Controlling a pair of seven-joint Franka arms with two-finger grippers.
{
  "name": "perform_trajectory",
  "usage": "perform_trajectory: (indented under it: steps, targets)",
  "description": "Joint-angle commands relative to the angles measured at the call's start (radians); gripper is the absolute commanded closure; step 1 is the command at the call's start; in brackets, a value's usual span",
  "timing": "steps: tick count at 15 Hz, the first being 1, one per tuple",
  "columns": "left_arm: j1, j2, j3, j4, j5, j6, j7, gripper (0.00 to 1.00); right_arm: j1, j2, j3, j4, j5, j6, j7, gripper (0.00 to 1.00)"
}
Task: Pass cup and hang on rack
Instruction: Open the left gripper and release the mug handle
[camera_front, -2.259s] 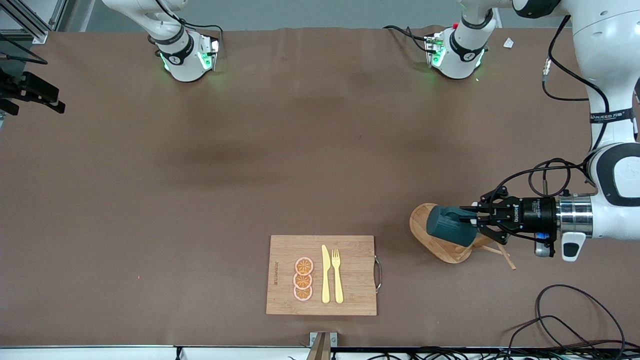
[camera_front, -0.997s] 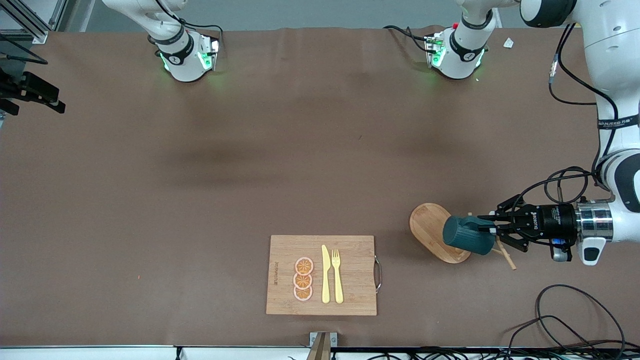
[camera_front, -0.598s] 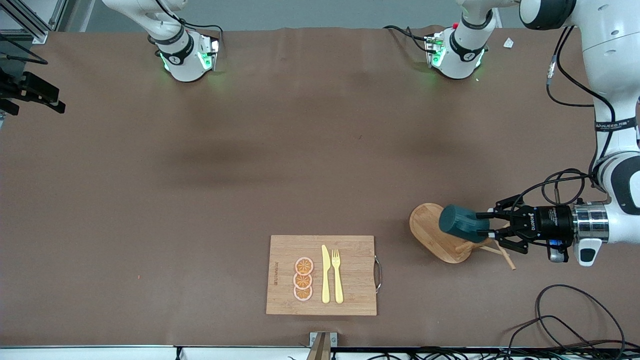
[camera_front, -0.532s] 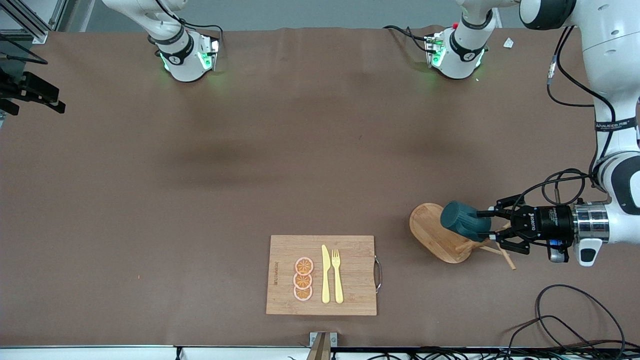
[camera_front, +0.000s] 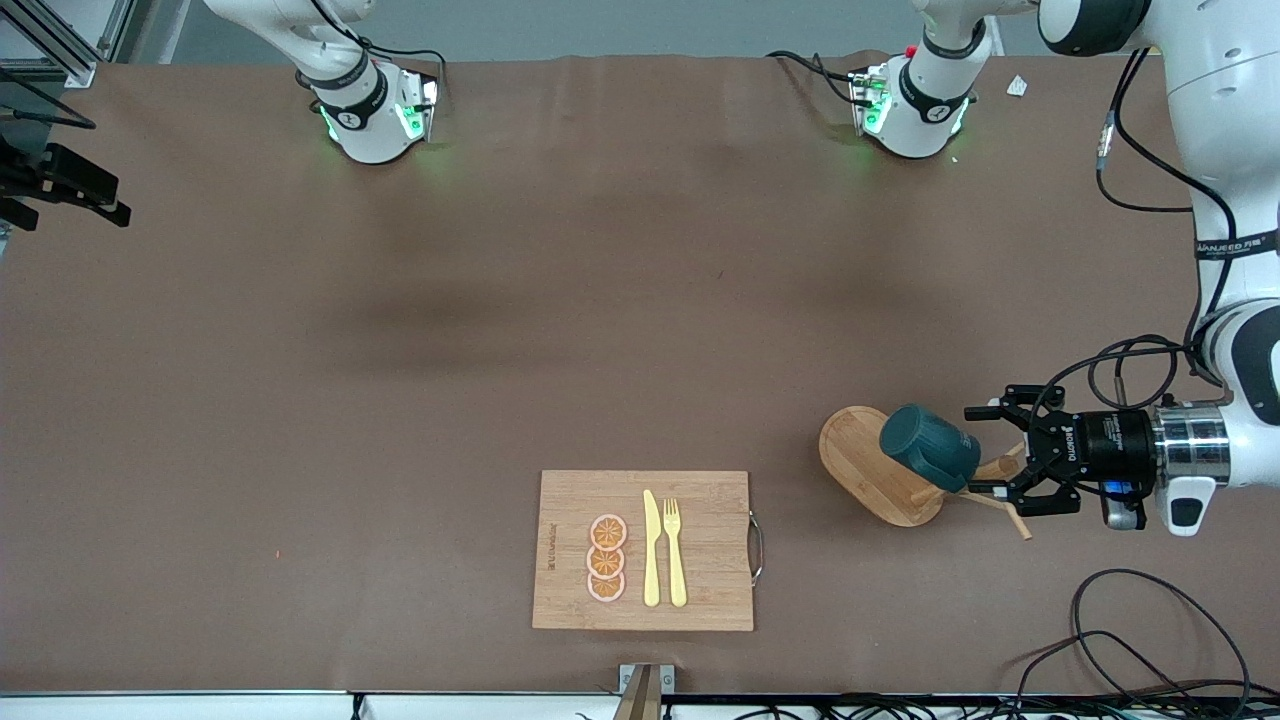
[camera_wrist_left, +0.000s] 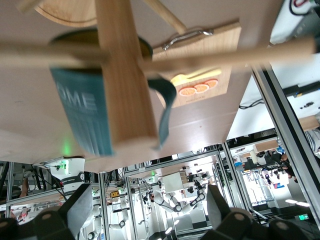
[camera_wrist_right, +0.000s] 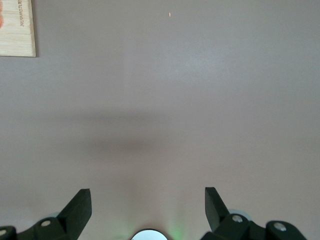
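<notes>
The dark teal cup (camera_front: 928, 447) hangs tilted on a peg of the light wooden rack (camera_front: 856, 462), near the left arm's end of the table. In the left wrist view the cup (camera_wrist_left: 80, 100) sits beside the rack's post (camera_wrist_left: 122, 75), with its handle (camera_wrist_left: 165, 102) hooked over a peg. My left gripper (camera_front: 973, 451) is open and empty, just clear of the cup on the side toward the left arm's end; its fingers (camera_wrist_left: 80, 210) stand wide apart. My right gripper (camera_wrist_right: 147, 197) is open and empty over bare table; its fingers show at the far left edge of the front view.
A bamboo cutting board (camera_front: 640, 550) with orange slices, a yellow knife and a fork lies near the front edge; its corner shows in the right wrist view (camera_wrist_right: 17, 27). Black cables (camera_front: 1130, 620) lie near the table's front corner at the left arm's end.
The left gripper brought the cup onto the rack's peg, opened and let go of it, then drew back a little toward the left arm's end. The cup now hangs on its own.
</notes>
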Motion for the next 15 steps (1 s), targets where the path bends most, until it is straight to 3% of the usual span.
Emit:
perform_trajectory:
  steps: [1, 5, 8, 15]
  targets:
    - [-0.029, -0.064, 0.004, -0.009, 0.032, -0.010, -0.021, 0.00, 0.004, -0.017, -0.003, -0.017, 0.000, 0.003, -0.011, 0.00]
    - [-0.106, -0.125, 0.006, -0.008, 0.234, -0.006, -0.015, 0.00, 0.004, -0.017, -0.003, -0.017, 0.000, 0.003, -0.011, 0.00]
    - [-0.110, -0.179, 0.009, -0.009, 0.264, -0.009, -0.019, 0.00, 0.004, -0.017, -0.003, -0.017, 0.000, 0.003, -0.011, 0.00]
    - [-0.219, -0.280, -0.048, -0.011, 0.681, -0.017, 0.022, 0.00, 0.004, -0.017, -0.003, -0.017, 0.000, 0.003, -0.013, 0.00]
